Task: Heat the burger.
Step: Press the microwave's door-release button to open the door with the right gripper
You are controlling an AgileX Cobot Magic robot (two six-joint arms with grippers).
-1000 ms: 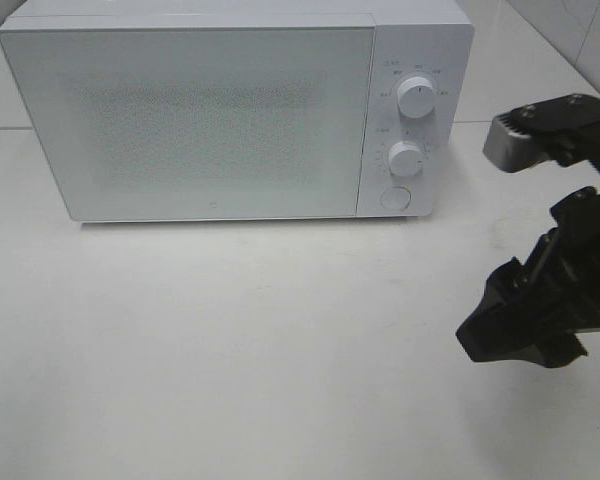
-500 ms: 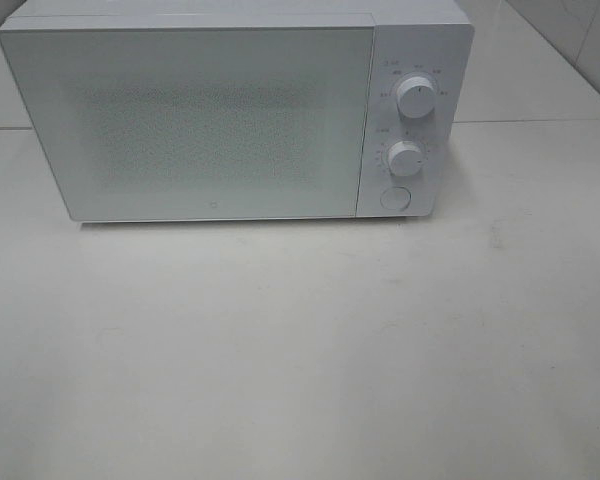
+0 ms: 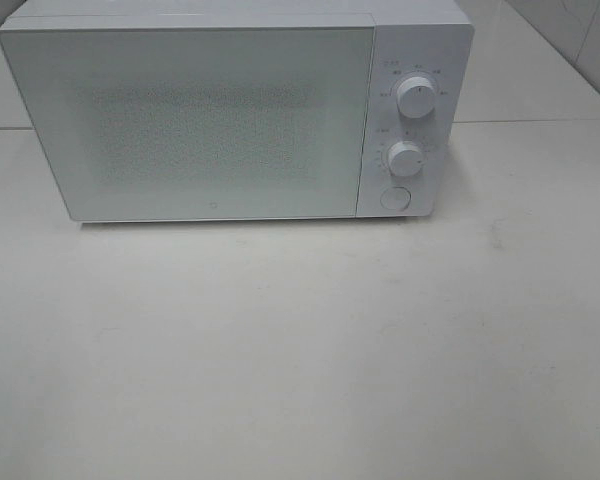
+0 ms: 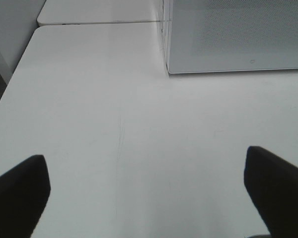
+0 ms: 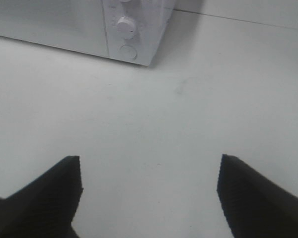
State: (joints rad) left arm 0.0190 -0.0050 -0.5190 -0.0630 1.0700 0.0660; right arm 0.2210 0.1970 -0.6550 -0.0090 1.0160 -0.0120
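Note:
The burger is not in view in any frame. A white microwave [image 3: 235,115] stands at the back of the table with its door shut; its two knobs [image 3: 416,96] and a round button are on its right side. It also shows in the left wrist view [image 4: 238,34] and the right wrist view [image 5: 79,25]. My left gripper [image 4: 146,193] is open and empty above bare table, off the microwave's left front corner. My right gripper [image 5: 149,193] is open and empty above the table, in front and to the right of the microwave. Neither arm shows in the exterior high view.
The white table [image 3: 300,350] spreads in front of the microwave. Its left edge [image 4: 17,84] shows in the left wrist view, with a seam to a second table behind. A tiled wall rises at the far right [image 3: 580,30].
My right arm, seen at the right of the exterior high view one second ago, has pulled back out of that view. The microwave has not moved.

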